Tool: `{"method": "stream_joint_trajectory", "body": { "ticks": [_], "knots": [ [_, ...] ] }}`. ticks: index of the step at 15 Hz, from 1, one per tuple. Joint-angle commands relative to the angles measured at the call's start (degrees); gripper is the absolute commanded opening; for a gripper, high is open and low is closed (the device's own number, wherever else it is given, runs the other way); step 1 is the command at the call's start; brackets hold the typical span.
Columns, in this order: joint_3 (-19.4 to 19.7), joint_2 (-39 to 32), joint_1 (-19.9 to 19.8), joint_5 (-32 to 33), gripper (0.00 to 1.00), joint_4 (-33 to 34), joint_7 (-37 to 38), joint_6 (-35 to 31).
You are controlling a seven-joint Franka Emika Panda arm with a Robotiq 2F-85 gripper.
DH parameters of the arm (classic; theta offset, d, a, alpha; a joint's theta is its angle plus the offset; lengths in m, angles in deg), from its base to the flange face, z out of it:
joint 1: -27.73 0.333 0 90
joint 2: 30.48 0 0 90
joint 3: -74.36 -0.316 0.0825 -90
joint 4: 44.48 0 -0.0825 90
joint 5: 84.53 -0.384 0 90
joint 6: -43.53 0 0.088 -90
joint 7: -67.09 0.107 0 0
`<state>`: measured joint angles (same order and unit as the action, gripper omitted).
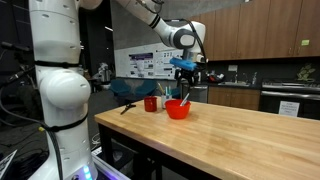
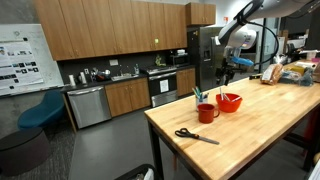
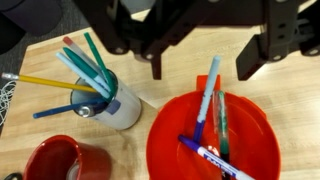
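**Wrist view: fingers [image 3: 157,62] spread above the red bowl [image 3: 258,135]**

You have the fingers spread wide and pinching nothing, hanging right over the red bowl. Several markers lie in that bowl. The upper end of a pale blue marker [image 3: 207,100] shows in the gap between the fingers and touches neither. A green marker [image 3: 220,125] lies beside it, and a purple marker [image 3: 205,153] lies across the bottom. Just beside the bowl stands a white cup [image 3: 125,112] with a yellow pencil and more markers in teal, blue and red, all leaning outward. A red mug [image 3: 70,150] sits near the cup. In both exterior views the bowl [image 1: 178,109] [image 2: 229,102] rests on the wooden tabletop [image 1: 240,135] with your arm above it. Scissors [image 2: 196,135] lie apart from it, nearer the tabletop's edge.
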<state>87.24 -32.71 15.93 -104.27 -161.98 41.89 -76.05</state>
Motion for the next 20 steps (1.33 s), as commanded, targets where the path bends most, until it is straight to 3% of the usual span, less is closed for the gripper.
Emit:
{"method": "stream_joint_trajectory", "body": {
  "ticks": [1,9,20],
  "knots": [
    [-1.9,-0.3,0.8,-0.1,1.0,0.8,-0.3,-1.7],
    [-4.9,2.0,2.7,-0.9,1.0,-1.7,-1.4,-1.4],
    [-6.7,5.9,5.5,-8.4,1.0,-14.8,3.7,-19.9]
  ]
}}
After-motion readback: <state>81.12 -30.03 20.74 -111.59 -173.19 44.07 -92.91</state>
